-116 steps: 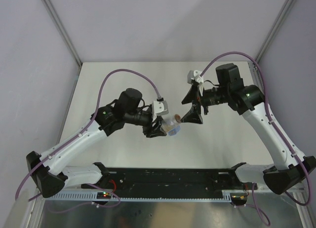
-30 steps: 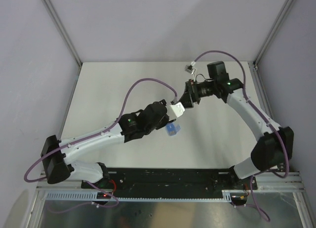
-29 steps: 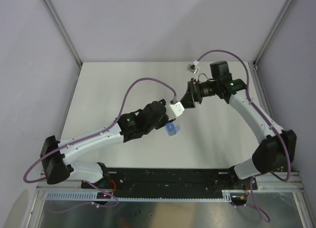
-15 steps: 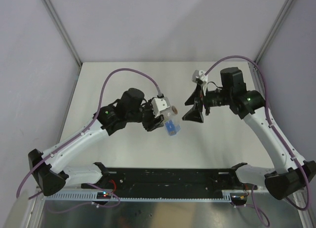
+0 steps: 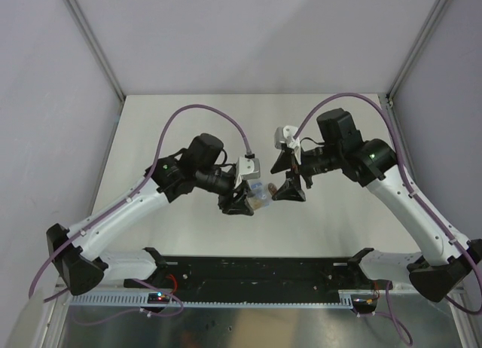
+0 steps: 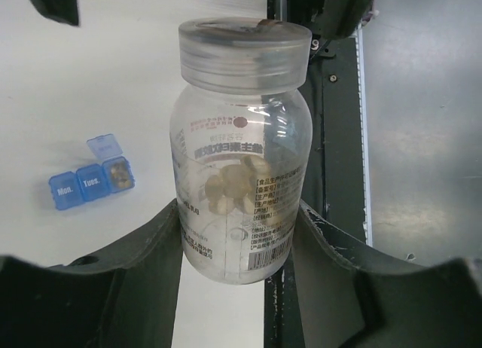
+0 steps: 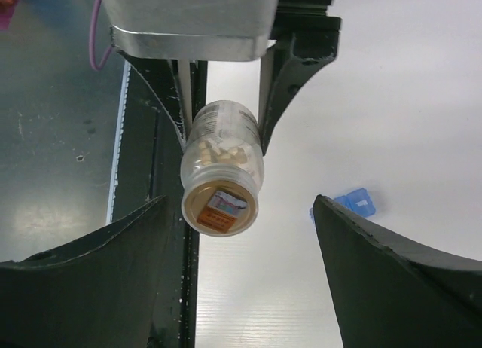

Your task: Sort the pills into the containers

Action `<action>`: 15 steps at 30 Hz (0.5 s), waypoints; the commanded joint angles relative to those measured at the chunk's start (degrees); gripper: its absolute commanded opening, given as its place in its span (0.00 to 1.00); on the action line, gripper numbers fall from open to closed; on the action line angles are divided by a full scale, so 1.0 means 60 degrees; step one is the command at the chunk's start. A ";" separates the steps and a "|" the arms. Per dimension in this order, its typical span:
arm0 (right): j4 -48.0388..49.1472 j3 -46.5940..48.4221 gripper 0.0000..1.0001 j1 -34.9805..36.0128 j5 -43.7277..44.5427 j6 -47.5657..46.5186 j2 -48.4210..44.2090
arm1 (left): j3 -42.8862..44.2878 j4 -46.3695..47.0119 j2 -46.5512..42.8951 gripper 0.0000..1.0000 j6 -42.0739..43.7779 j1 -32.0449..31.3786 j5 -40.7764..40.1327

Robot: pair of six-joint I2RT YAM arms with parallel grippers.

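Left tool [image 6: 235, 235] grips the bottle [image 6: 241, 148] with the pills [image 6: 230, 193] inside. Right tool [image 7: 239, 212], wide open, has moved close to its lid [image 6: 245, 50], maybe to twist it off. Containers [image 6: 90, 181] sit on the table [image 6: 113, 77] nearby.

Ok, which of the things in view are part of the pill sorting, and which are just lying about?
In the job: bottle in the left gripper; pills inside it; blue organizer strip, end compartment open with pills in it; open right gripper facing the cap.
Just there: black mounting rail; purple cables; pink thing cut off at frame edge.
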 commanded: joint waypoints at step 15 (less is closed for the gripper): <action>-0.0396 0.0210 0.39 0.0527 -0.0347 -0.0309 0.0408 | 0.0751 -0.0061 0.0334 0.00 -0.0105 0.0111 0.0277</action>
